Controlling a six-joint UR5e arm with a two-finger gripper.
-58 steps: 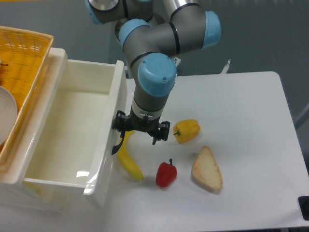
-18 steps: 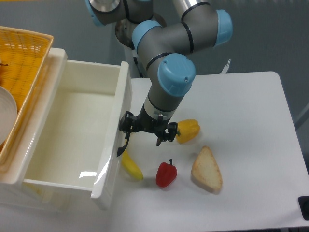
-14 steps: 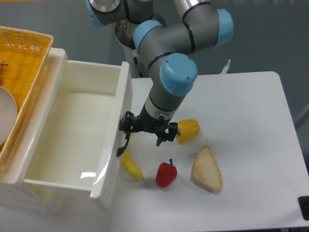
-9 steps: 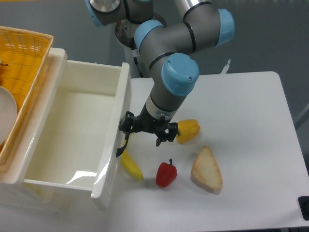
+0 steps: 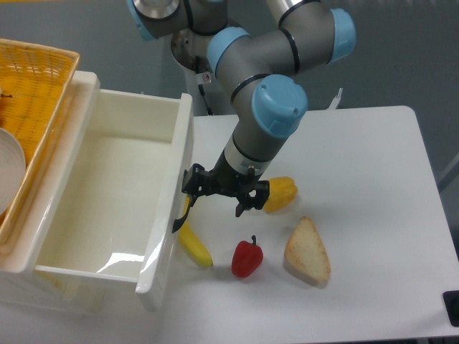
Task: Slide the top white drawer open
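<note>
The top white drawer [image 5: 107, 208] is standing pulled well out of the cream-white cabinet [image 5: 87, 89], its deep tray lying open to the camera with nothing visible inside and its front panel facing the desk [image 5: 373, 186]. The curved black handle [image 5: 181, 215] is projecting from that front panel, low on its outer face. The gripper [image 5: 217, 200] is hanging just beside the panel, pointing down toward the desk, and its fingers [image 5: 239, 209] are standing spread apart, with nothing pinched between them; the finger nearer the drawer is sitting close to the handle, though whether it is touching the handle cannot be told from this view. The grey and blue arm [image 5: 265, 107] is reaching down from the top of the frame. A banana [image 5: 193, 246] is lying on the desk partly under the drawer front. A red pepper [image 5: 247, 259] is resting just right of the banana, a yellow pepper [image 5: 281, 193] is lying partly behind the gripper, and a slice of bread [image 5: 308, 251] is lying right of the red pepper. A yellow wicker basket [image 5: 32, 107] is sitting on top of the cabinet at left, holding a white dish [image 5: 8, 175].
</note>
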